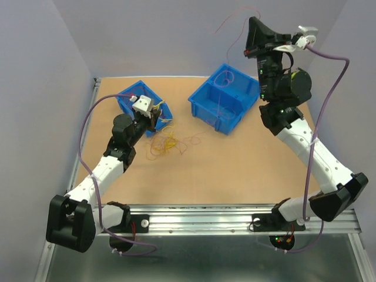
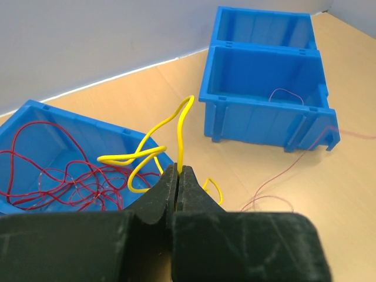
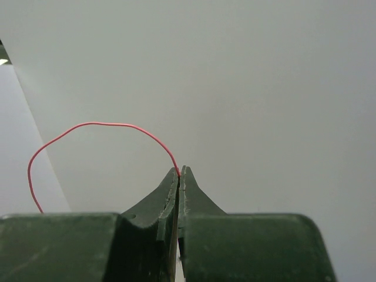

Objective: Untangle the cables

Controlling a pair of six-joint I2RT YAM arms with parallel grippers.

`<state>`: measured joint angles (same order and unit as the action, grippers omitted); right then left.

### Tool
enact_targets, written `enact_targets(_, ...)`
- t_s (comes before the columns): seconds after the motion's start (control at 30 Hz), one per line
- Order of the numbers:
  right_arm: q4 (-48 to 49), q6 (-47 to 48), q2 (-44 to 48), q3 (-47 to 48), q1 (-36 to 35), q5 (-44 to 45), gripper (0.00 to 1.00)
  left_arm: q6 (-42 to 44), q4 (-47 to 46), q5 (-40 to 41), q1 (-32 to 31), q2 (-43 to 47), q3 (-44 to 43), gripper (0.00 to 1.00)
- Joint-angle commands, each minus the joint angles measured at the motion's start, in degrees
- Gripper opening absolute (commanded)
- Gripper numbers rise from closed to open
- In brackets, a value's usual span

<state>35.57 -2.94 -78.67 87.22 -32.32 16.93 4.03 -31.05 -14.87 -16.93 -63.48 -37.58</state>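
We find the left pincer (image 2: 178,174) closed flat on a yellow cable (image 2: 180,126), which rises from the tips and loops back over the rim of the left blue bin (image 2: 76,121). That bin holds loose red cables (image 2: 53,176). The right pincer (image 3: 179,171) is likewise closed, gripping a single red cable (image 3: 94,124), and is raised high above the counter (image 1: 247,170). The strand arcs down past the right blue bin (image 1: 238,106) to the counter. The tangle (image 1: 167,144) of orange and yellow cables lies on the counter near the left blue bin, on the side toward the arm bases.
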Motion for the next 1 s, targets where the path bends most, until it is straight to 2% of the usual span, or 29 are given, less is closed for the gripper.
enact_targets(0.0, -3.5, 1.5, -2.8, 14.4, -0.2, -2.2, 0.01, 0.6, -3.0, -2.4, -0.3, -1.0, -3.1, 0.00)
enact_targets(0.17, -3.1, 2.1, -8.1, 27.6, -0.2, -1.9, 0.00, 0.6, -2.4, -3.2, -0.2, -2.8, -3.9, 0.00)
enact_targets(0.53, 4.0, 8.0, -21.6, 45.6, -0.1, 2.1, 0.01, 0.4, -2.2, -4.0, -0.3, -2.8, -3.9, 0.00)
enact_targets(0.77, 9.0, 3.5, -25.1, 45.0, 1.2, 1.8, 0.01, 0.4, -2.0, -4.7, -0.3, -2.4, -3.9, 0.00)
enact_targets(0.97, 9.6, -3.6, -31.2, 52.0, 5.2, -0.3, 0.01, 0.4, -1.9, -5.3, -0.3, -2.3, -3.7, 0.00)
